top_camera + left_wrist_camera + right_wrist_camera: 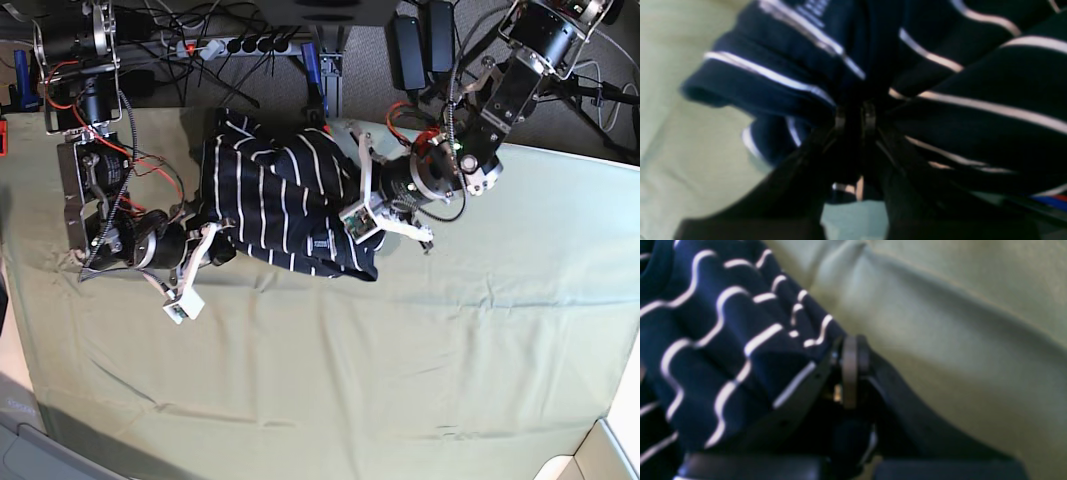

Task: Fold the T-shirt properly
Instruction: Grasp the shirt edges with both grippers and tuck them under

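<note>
step: spread T-shirt (280, 200) flat | left gripper (855, 116) pinches shirt | right gripper (850, 370) pinches shirt (closed tight) | tip: pull apart slowly, upper middle of frame

I see the T-shirt (280, 200) bunched on the cloth (400, 350), far side of table. Right gripper (215, 245) at its left edge in base view, left gripper (350, 222) at its right.
</note>
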You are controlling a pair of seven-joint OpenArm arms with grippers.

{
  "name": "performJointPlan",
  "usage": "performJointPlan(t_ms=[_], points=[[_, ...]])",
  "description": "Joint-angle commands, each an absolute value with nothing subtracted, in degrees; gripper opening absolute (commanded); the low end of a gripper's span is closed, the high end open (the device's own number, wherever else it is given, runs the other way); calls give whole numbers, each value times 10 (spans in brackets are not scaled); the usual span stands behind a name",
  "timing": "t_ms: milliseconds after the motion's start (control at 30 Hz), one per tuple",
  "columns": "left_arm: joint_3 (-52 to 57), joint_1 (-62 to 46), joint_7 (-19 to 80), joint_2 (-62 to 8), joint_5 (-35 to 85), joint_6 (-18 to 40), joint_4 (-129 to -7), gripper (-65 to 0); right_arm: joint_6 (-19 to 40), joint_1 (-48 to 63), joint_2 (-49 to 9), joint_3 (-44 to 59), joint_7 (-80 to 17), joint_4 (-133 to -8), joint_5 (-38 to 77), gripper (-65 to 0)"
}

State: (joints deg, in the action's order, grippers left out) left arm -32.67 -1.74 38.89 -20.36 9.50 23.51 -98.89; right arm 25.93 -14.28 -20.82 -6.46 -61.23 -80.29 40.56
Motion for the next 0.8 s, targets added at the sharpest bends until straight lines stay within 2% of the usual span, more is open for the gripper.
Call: performJointPlan(t_ms=[0, 133, 300, 500, 767], points=[[-322, -4, 392, -212, 81, 221, -992, -596, 300, -155, -218, -61, -615, -812, 420, -650], [-322, 16, 406, -225, 81, 215, -993, -596, 300, -155, -220, -61, -615, -812, 425, -650], [-322, 18, 432, -260, 81, 176, -1003, -596, 300, -155, -220, -61, -604, -812, 424, -650], [-322, 0, 436, -309, 83, 116, -1096, -596, 300, -155, -220, -61, -585, -812, 424, -650], [-322, -41, 457, -326, 80, 116, -1140, -596, 300, -156, -219, -61, -572, -812, 409, -650]])
